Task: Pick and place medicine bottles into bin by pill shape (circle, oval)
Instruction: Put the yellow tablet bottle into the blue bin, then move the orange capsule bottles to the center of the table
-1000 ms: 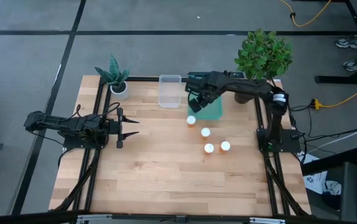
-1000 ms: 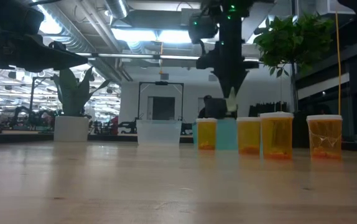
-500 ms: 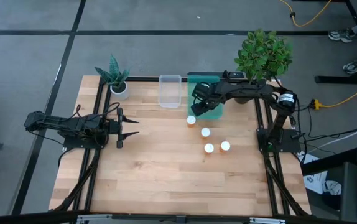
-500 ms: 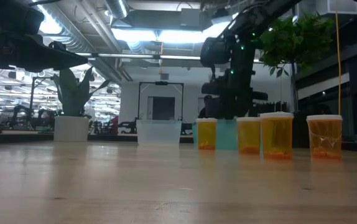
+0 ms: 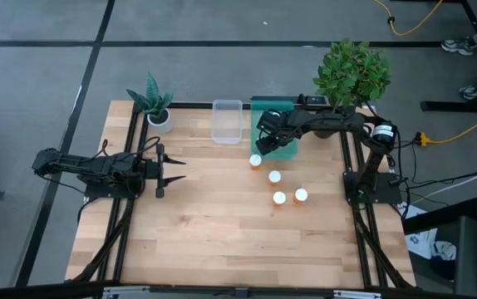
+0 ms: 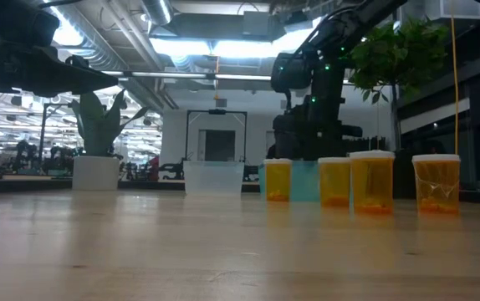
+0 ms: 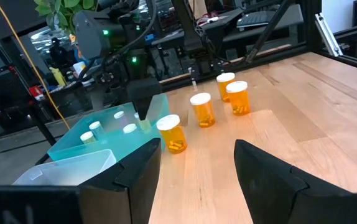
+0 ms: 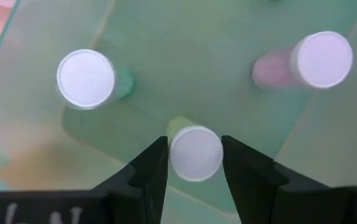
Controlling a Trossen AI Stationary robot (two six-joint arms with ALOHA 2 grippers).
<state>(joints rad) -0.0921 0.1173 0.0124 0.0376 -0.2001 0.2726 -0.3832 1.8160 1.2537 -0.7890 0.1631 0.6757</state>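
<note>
One small bottle (image 8: pixel 194 152), apparently just released, between the lowered right tool (image 8: pixel 194 163).

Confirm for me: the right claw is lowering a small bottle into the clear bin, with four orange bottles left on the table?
Not quite. The right claw is over the teal bin, not the clear bin; the right wrist view shows the small bottle between its fingers above green plastic. Four orange bottles remain on the table.
</note>
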